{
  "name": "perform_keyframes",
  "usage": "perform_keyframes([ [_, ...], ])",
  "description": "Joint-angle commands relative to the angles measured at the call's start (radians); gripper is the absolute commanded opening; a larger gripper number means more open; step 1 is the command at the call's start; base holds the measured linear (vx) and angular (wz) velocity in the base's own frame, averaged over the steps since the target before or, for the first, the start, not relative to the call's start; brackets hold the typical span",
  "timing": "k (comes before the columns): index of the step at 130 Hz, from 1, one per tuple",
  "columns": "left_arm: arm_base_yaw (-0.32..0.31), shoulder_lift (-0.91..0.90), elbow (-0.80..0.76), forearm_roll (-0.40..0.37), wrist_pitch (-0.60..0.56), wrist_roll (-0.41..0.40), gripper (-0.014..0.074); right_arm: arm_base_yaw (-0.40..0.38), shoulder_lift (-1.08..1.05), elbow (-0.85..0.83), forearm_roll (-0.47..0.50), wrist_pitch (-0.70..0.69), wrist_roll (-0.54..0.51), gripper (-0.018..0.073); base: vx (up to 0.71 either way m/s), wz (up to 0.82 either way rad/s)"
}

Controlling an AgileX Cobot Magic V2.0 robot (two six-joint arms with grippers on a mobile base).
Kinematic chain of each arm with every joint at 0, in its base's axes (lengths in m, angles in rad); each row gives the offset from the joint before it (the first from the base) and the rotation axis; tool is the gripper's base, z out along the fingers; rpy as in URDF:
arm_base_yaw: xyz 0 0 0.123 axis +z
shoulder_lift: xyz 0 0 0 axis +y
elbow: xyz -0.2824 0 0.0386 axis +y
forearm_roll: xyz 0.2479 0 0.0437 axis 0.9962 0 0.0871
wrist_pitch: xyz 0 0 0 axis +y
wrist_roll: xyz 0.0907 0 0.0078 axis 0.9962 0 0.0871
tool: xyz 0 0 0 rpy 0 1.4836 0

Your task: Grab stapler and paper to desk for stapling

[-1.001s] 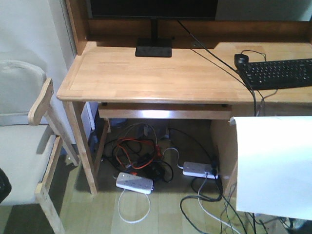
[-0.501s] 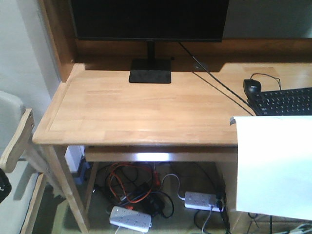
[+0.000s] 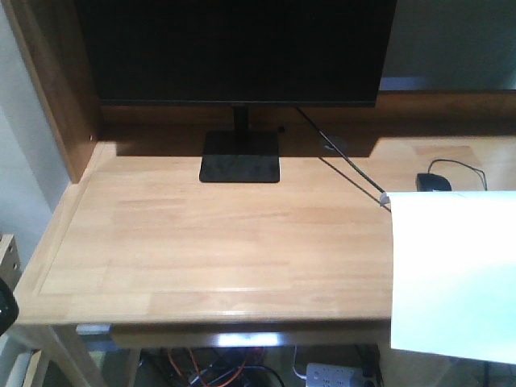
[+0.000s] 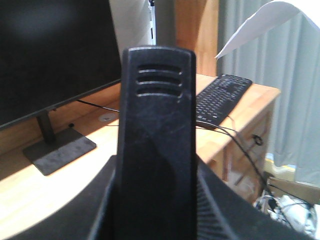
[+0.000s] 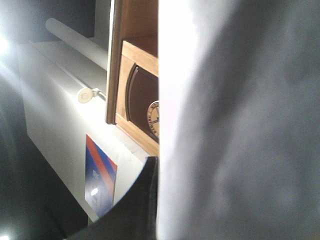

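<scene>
My left hand (image 4: 155, 210) is clenched on the stapler (image 4: 155, 125), which stands upright between my fingers (image 4: 220, 212) and fills the middle of the left wrist view, its black back with three short slots near the top turned toward that camera. It is off the counter (image 3: 201, 242), held above the near side, with the monitor (image 3: 234, 48) to one side of it and the keyboard (image 4: 222, 97) to the other. My right hand (image 5: 147, 200) is grasping the paper (image 3: 451, 274): the sheet hangs in the air on the right of the front view and covers the counter's right front corner and part of its front edge. So close to the right wrist camera, the paper is a white blur, and I can make out a dark edge of my hand beside it. The paper's top edge lies just below the mouse (image 3: 434, 182) in the front view, and its upper left corner sits near the cable (image 3: 347, 165) that runs down from the monitor. The monitor's stand (image 3: 239, 168) rests at the back of the counter, well apart from both things I hold. The broad middle of the counter shows pale wood with plank joints.
</scene>
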Motion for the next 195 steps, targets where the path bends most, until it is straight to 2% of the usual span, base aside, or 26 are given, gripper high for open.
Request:
perform_keyframes([
  [1, -0.004, 0.015, -0.026, -0.017, -0.116, 0.002, -0.0006, -0.007, -0.003, -0.029, -0.007, -0.056, -0.005, -0.0007, 0.31, -0.01],
  [84, -0.004, 0.015, -0.026, -0.017, -0.116, 0.002, -0.0006, -0.007, -0.003, -0.029, -0.007, -0.056, -0.005, -0.0007, 0.23, 0.03],
  [195, -0.004, 0.015, -0.026, -0.017, -0.116, 0.002, -0.0006, -0.007, -0.003, -0.029, -0.007, -0.054, -0.005, -0.0007, 0.03, 0.01],
])
